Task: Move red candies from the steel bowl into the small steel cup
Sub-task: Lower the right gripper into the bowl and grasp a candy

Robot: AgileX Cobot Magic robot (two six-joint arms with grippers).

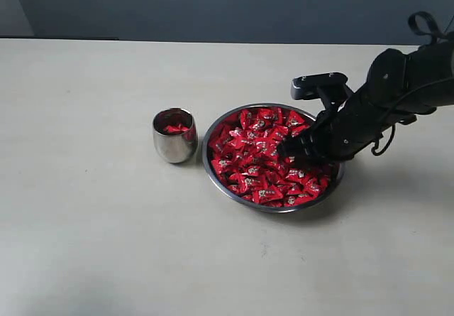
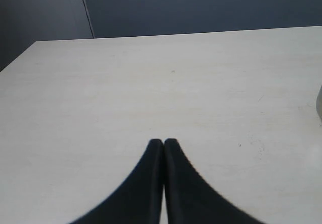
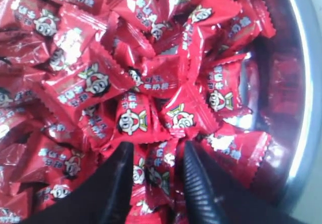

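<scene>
**Right gripper (image 1: 287, 149) lowered into the steel bowl (image 1: 206, 161).** Its tips sit among the red candies (image 1: 252, 163), on the side of the heap away from the small steel cup (image 1: 172, 151). In the right wrist view the two black fingers (image 3: 115, 183) stand spread and straddle one wrapped candy (image 3: 152, 172) at the top of the pile. No wrapper is seen pinched yet.

**Step in hand, as judged:** picking out one sweet. To do it well:
- the tips should sink only far enough to bracket the candy's padded middle, not its crimped ends
- they should close gently, so the slick foil does not squirt free
- they should rise straight up, so that neighbours drop back into the bowl and not over its nearby edge

**Left gripper (image 2: 163, 143):** it hangs over the bare table (image 2: 151, 83), fingers pressed together, holding nothing.

**Contents:** the bowl is heaped almost full, and the right wrist view shows only a crescent of bare steel beside the gripper. The cup stands upright just beside the bowl and holds a few candies (image 1: 175, 127) below its lip, with room for more
</scene>
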